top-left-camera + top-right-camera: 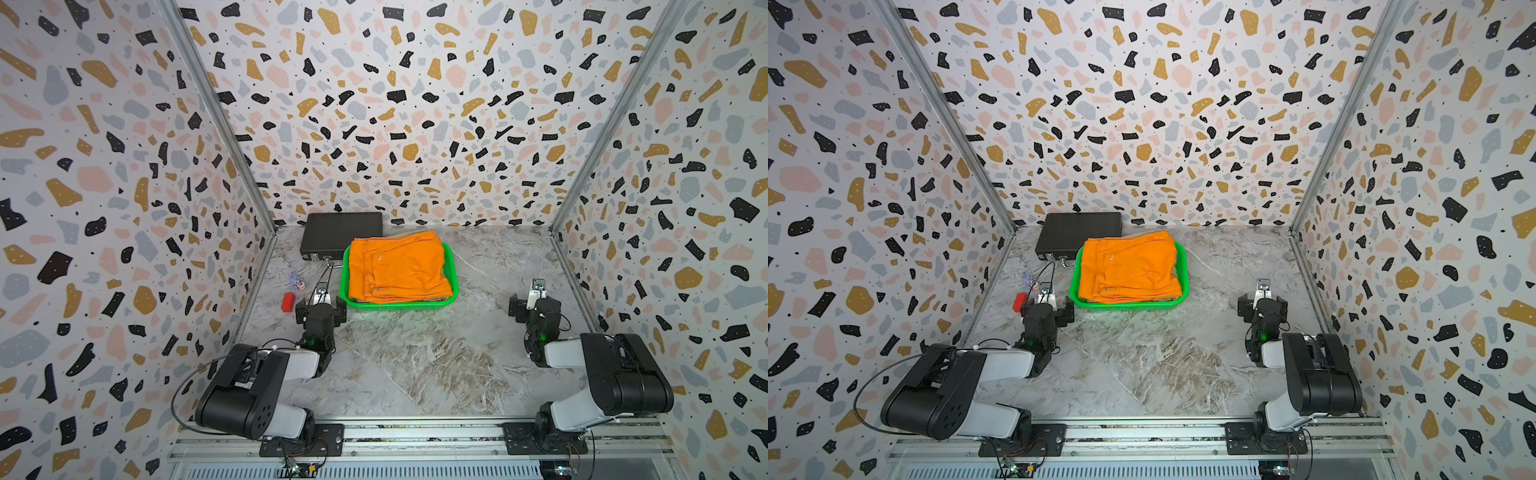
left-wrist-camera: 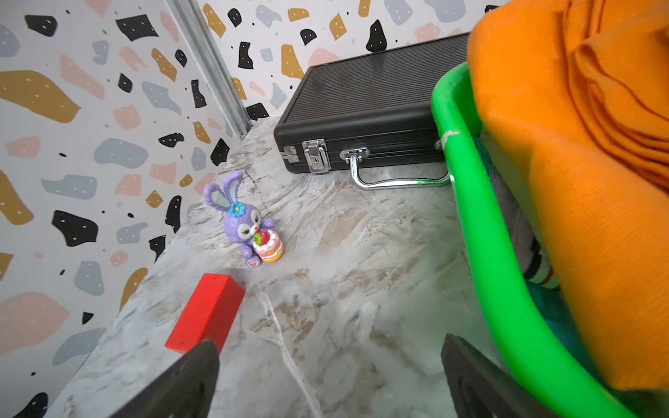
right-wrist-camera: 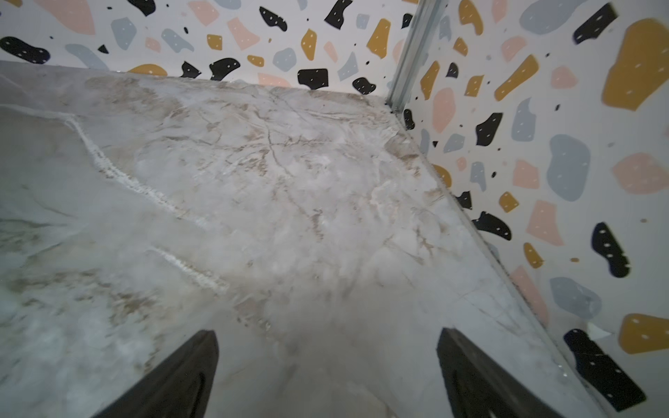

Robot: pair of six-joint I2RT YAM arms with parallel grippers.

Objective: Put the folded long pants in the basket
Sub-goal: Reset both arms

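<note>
In both top views the green basket [image 1: 399, 306] [image 1: 1127, 306] stands at the back middle of the marble table. Folded long pants fill it; the bright orange pair [image 1: 399, 266] [image 1: 1129, 266] lies on top and overhangs the rim. In the left wrist view the basket rim [image 2: 481, 224] runs beside the orange cloth [image 2: 579, 144], with teal cloth [image 2: 557, 318] and a striped trim [image 2: 539, 267] showing beneath it. My left gripper [image 1: 321, 307] [image 1: 1045, 309] [image 2: 329, 343] hangs open just left of the basket, holding nothing. My right gripper [image 1: 536, 305] [image 1: 1263, 305] [image 3: 325, 334] is open over bare table, well right of the basket.
A flat black case [image 1: 341, 237] [image 2: 362, 108] lies behind the basket's left corner, its metal handle touching the rim. A purple bunny toy [image 1: 297, 281] [image 2: 246, 224] and a red block [image 1: 287, 302] [image 2: 208, 315] sit near the left wall. Patterned walls close three sides.
</note>
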